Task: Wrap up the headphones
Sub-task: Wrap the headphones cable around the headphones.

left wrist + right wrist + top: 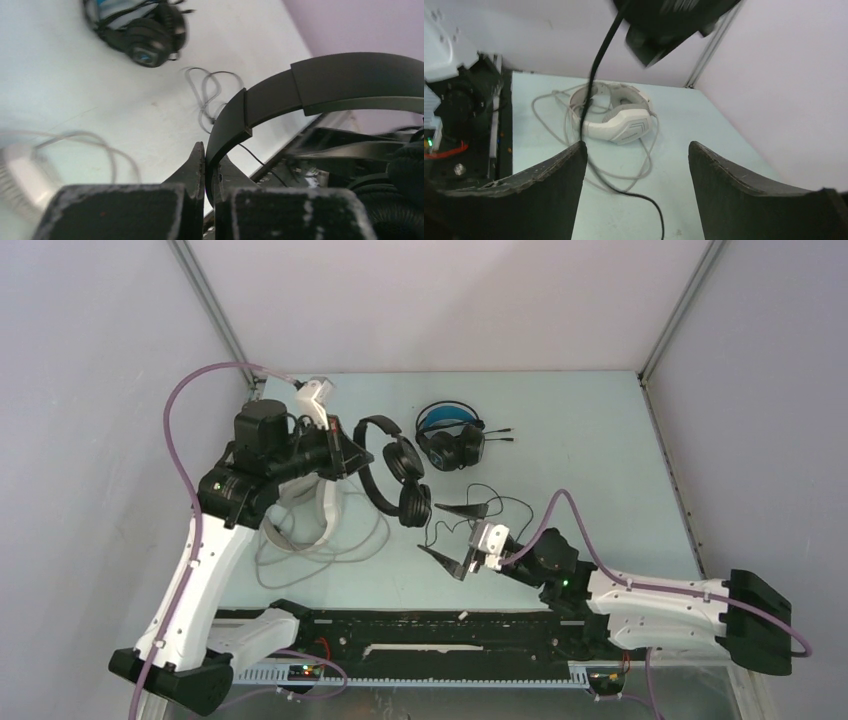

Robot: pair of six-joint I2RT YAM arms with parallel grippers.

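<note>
My left gripper (352,452) (210,156) is shut on the headband (300,90) of the all-black headphones (400,475) and holds them off the table. Their thin black cable (594,90) hangs from the ear cups (674,20), passes my right gripper's left finger and trails on the table. The right gripper (455,538) (636,150) is open, well above the table, and grips nothing. The white headphones (325,510) (624,122) lie under the left arm with their grey cable looped loosely. The pair with the blue headband (450,438) (142,35) lies at the back.
Loose black cable (490,508) (205,95) curls on the table beside the right gripper. Grey walls close in the table on three sides. A black rail (420,630) with the arm bases runs along the near edge.
</note>
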